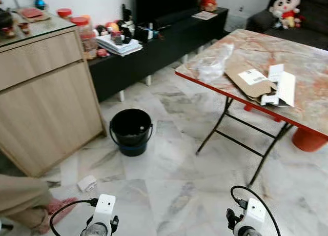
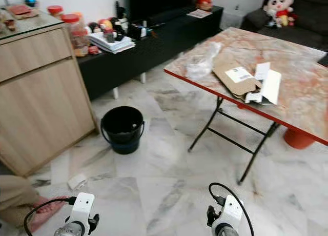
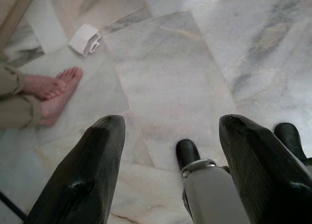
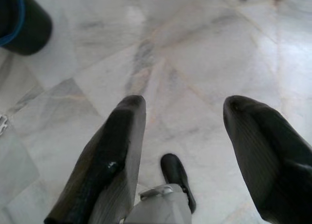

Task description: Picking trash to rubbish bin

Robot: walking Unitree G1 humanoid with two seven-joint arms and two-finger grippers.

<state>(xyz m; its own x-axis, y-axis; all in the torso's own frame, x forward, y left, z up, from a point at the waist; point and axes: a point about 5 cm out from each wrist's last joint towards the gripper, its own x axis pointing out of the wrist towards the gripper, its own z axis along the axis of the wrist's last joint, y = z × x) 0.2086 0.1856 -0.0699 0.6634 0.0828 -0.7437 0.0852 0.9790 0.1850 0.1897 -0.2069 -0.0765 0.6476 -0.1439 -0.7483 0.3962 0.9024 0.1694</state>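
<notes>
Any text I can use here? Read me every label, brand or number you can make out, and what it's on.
Nothing readable.
White label on the cardboard piece on the table: print too small, blurred.
White papers beside it: no legible text.
Jars on the low shelf: labels unreadable.

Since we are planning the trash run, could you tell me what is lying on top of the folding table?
On the marble-patterned folding table lie a crumpled clear plastic bag, a flattened cardboard mailer with a label, and white papers. Whatever sits beneath the cardboard is covered.
</notes>
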